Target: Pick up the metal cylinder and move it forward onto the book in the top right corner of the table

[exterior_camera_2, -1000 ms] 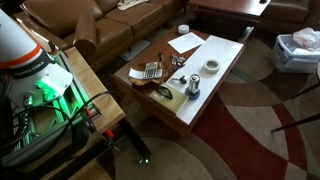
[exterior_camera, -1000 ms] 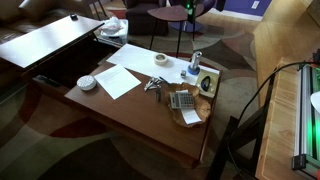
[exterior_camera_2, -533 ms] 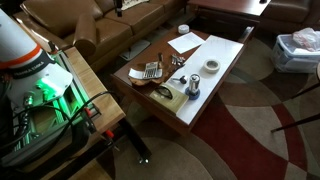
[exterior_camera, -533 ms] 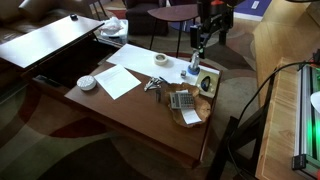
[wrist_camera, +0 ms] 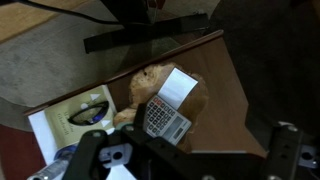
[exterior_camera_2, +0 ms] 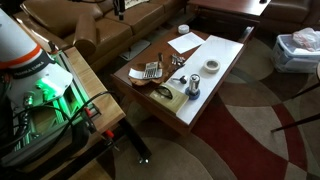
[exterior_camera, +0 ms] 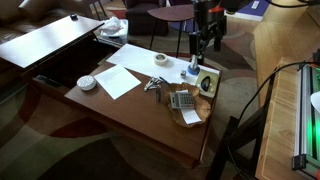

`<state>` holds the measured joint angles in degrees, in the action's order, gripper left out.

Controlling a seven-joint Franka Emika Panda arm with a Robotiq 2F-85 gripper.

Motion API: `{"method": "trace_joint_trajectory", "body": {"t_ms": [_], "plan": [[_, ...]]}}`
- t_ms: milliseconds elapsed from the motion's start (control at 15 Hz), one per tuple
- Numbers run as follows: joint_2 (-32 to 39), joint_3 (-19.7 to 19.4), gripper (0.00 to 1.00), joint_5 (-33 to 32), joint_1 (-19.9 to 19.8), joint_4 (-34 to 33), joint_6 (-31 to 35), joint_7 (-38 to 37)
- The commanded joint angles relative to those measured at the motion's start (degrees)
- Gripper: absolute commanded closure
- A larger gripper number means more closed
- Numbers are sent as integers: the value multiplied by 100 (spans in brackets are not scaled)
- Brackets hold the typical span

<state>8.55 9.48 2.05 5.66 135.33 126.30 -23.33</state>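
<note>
Shows the metal cylinder (exterior_camera: 196,62), short and silvery, standing upright with long axis vertical and top toward the ceiling, at the far right of the table (exterior_camera: 120,115) on a flat blue-white item (exterior_camera: 190,74), gripper (exterior_camera: 200,46) hanging well above, jaws spread wide.

No legible text; calculator (wrist_camera: 164,120) keys perhaps marked.

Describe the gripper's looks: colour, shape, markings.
The gripper is black and blocky in an exterior view. In the wrist view its fingers are thick, dark and round-edged, with a pale patch on the body between them. No markings can be made out.
</note>
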Motion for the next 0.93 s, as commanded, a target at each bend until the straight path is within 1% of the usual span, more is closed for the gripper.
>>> {"method": "trace_joint_trajectory", "body": {"t_ms": [0,67,200,333,400,467,667,867], "plan": [[1000,-98,0,797,-110,-276,545,1403],[1236,-81,0,995,-158,-348,641,1755],[1798,8,0,1343,-313,-633,534,2496],[2323,22,0,1367,-331,-952,316,2773],[2570,-42,0,1242,-273,-1145,116,2672],[2008,-85,0,1220,-223,-671,416,2540],[2527,-71,0,1216,-231,-1013,322,2592],[2572,-71,0,1217,-229,-1110,240,2596]]}}
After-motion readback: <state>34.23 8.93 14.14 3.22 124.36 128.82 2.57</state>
